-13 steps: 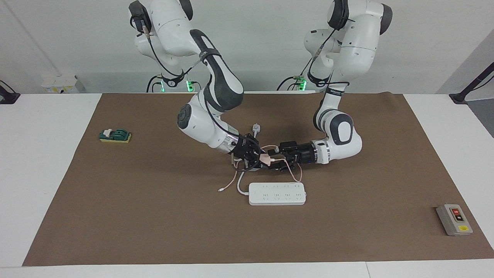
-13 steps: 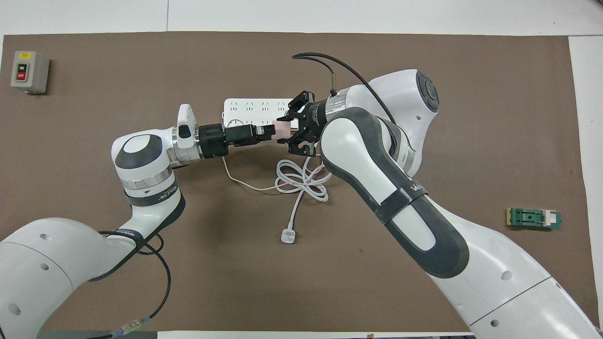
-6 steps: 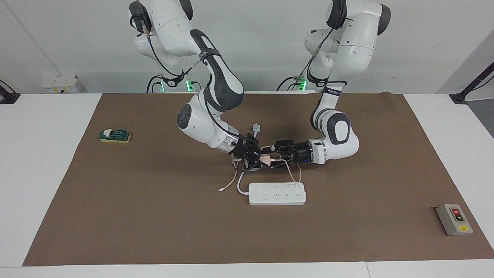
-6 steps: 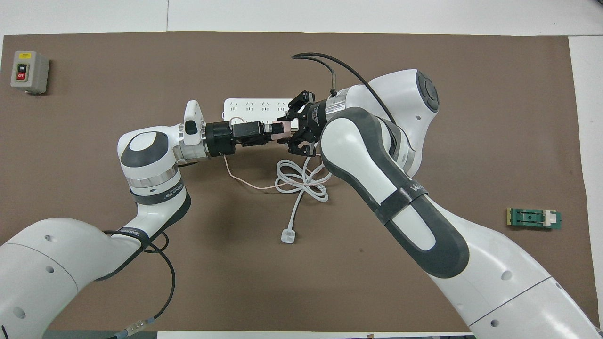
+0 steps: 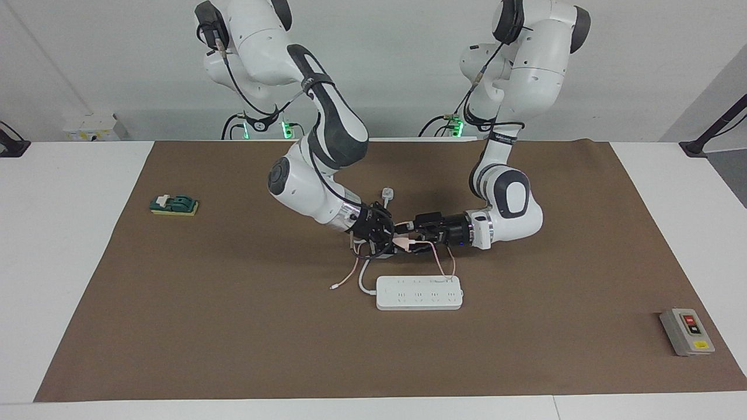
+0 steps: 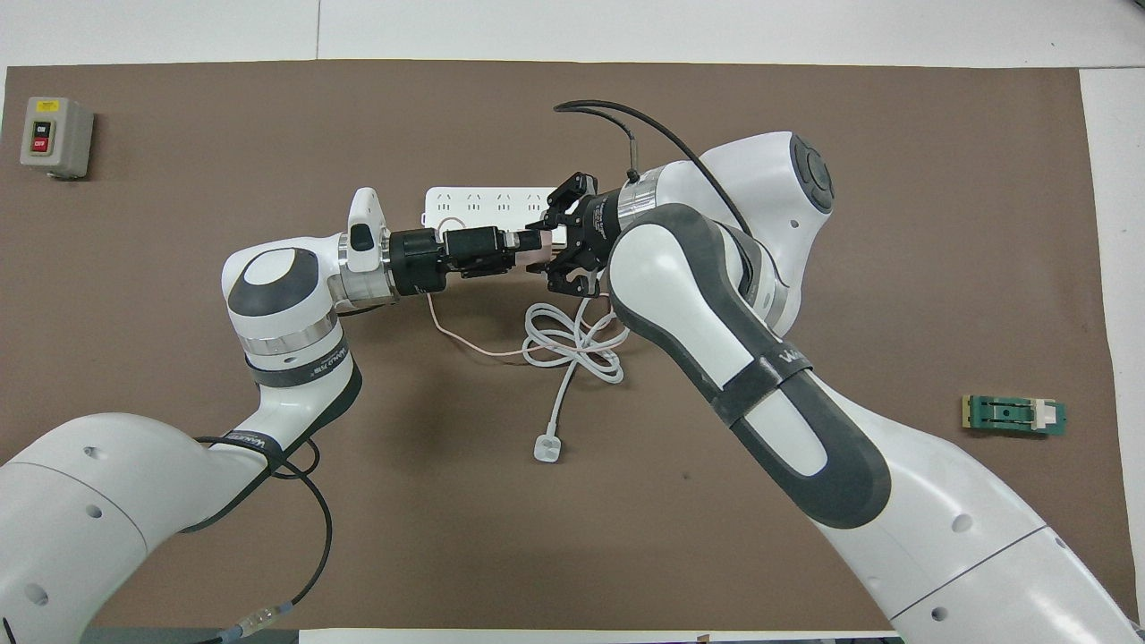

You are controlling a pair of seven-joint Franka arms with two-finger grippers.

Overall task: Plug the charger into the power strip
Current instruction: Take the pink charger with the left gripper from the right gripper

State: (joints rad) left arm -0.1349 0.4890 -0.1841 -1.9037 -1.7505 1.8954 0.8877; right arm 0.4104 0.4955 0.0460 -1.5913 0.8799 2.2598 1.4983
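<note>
Both arms reach in low over the middle of the brown mat (image 5: 175, 303) on the bench (image 5: 64, 175), tips meeting nose to nose. Right end effector (image 5: 390, 240) (image 6: 553, 247) has its fingertips closed on the charger (image 5: 401, 240) (image 6: 537, 246), a small pale pink cube held in the air above the mat, over the strip's edge nearer the robots. Left end effector (image 5: 412, 240) (image 6: 517, 250) comes in level from the left arm's end, its fingers around the same charger; whether they are pressing on it or standing just off it I cannot tell. The charger's thin pink cable (image 5: 446, 262) (image 6: 465, 344) hangs from it, loops down onto the mat by the strip, and trails to a small connector end lying toward the right arm's end. Power strip (image 5: 419, 292) (image 6: 474, 202) lies flat on the mat, sockets up, nothing plugged into the sockets that show; part of it is covered by the end effectors in the overhead view. Its thick white cord (image 6: 572, 344) coils on the mat nearer the robots than the strip, ending in a white plug (image 5: 386, 194) (image 6: 547, 448) nearer still. Grey switch box (image 5: 687, 331) (image 6: 55, 136) with a red switch and a yellow label sits well apart at the left arm's end, farther from the robots. A small green and white part (image 5: 174, 205) (image 6: 1013, 414) rests near the mat's edge at the right arm's end.
</note>
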